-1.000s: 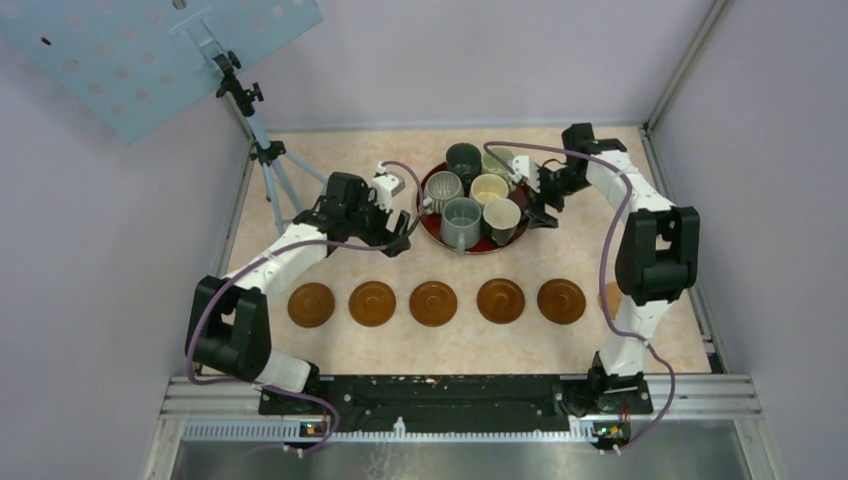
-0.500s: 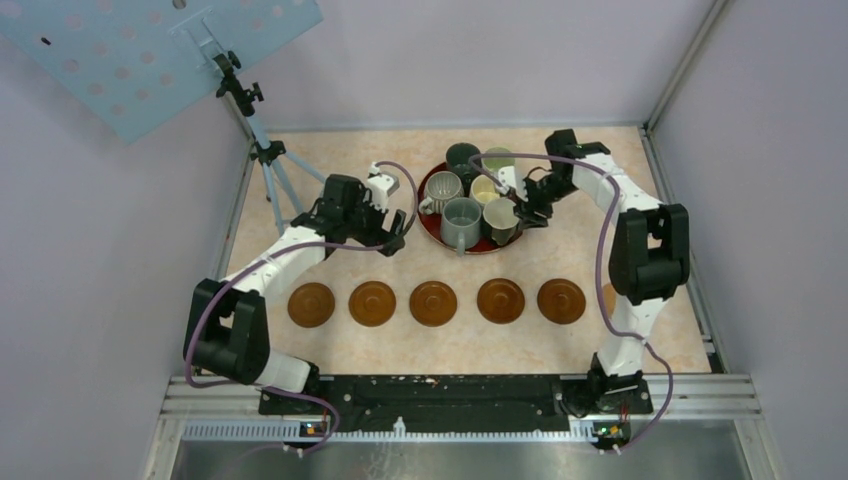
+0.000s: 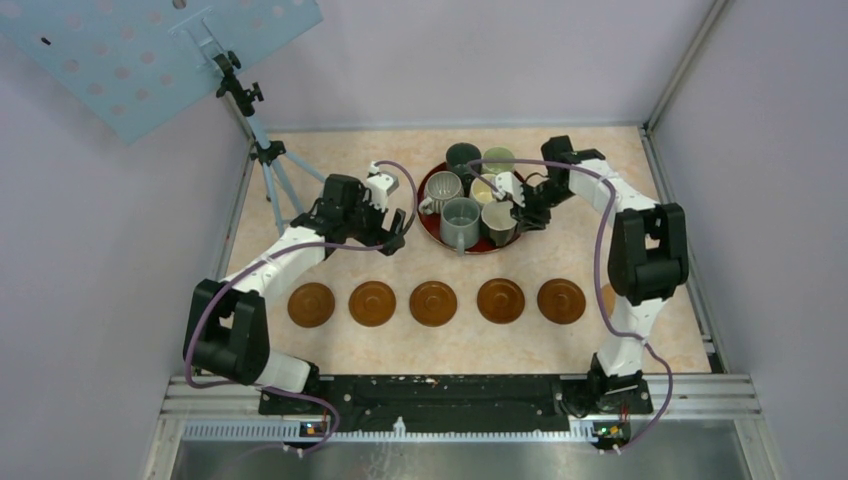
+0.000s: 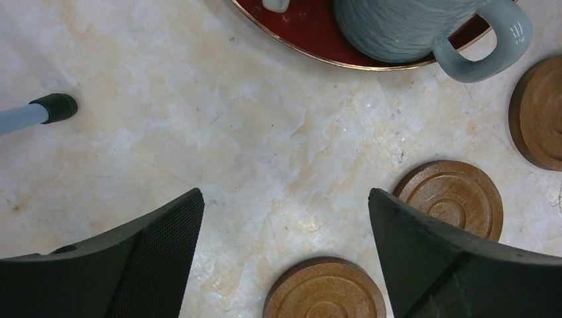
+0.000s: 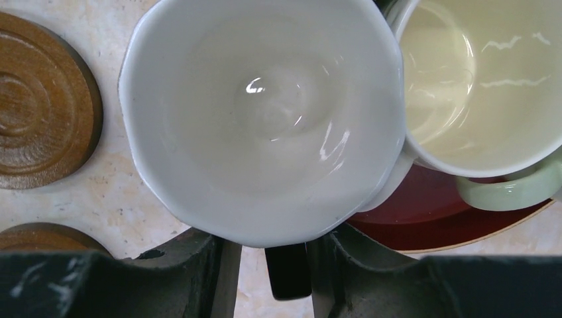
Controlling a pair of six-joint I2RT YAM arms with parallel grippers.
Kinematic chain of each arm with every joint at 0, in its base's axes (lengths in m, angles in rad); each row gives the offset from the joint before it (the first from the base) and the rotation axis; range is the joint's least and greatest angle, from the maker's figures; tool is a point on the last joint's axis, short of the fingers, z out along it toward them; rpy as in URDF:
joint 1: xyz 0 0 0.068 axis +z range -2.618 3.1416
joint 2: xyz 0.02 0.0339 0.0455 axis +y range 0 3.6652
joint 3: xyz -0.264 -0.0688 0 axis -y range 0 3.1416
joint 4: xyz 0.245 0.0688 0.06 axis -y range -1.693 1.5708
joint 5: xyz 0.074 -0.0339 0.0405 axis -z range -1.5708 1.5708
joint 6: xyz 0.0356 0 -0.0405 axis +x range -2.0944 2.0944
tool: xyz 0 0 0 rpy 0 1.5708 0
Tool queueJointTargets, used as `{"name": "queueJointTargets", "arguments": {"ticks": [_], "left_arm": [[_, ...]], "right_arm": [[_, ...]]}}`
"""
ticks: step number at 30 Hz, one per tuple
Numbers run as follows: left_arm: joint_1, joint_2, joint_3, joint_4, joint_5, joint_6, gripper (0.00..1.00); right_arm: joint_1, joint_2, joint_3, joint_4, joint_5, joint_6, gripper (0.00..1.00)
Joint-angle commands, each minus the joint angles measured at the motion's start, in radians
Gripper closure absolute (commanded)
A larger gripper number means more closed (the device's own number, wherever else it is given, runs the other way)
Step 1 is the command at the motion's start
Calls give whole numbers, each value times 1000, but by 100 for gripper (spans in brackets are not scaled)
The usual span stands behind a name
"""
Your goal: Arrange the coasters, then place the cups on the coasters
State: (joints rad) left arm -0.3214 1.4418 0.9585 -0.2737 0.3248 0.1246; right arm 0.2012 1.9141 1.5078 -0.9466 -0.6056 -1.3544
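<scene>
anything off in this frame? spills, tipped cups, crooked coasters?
Nothing stands out. All six cups stand upright, packed together on the red tray, with no spill visible. The coasters lie flat in a fairly even row in front of it. The rightmost coaster is mostly hidden behind the right arm.

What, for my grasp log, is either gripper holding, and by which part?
Left gripper: nothing. Right gripper flanks the dark handle of the white-lined cup; grip cannot be told.

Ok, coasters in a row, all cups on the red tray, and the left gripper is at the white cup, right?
Wrong arm: the right gripper is at the white cup, as the right wrist view shows. The rest holds.
</scene>
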Motion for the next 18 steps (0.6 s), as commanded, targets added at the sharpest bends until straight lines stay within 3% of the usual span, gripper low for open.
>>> {"name": "queueJointTargets", "arguments": {"ticks": [1,4,10,18], "left_arm": [[5,-34,-6,42,13,-10,1],[7,-35,-8,38,13,-8,1],[10,-41,-16,37,14,-6,1],[10,-40,-15,41,35,-13,1]], "right_arm": [[31,-31,-32,52,-22,50,65],[32,-44,-44,83,-21,81,73],[31,-92,-78,114,-11,122,100],[-7,-202,-127,225,-62,272,100]]}}
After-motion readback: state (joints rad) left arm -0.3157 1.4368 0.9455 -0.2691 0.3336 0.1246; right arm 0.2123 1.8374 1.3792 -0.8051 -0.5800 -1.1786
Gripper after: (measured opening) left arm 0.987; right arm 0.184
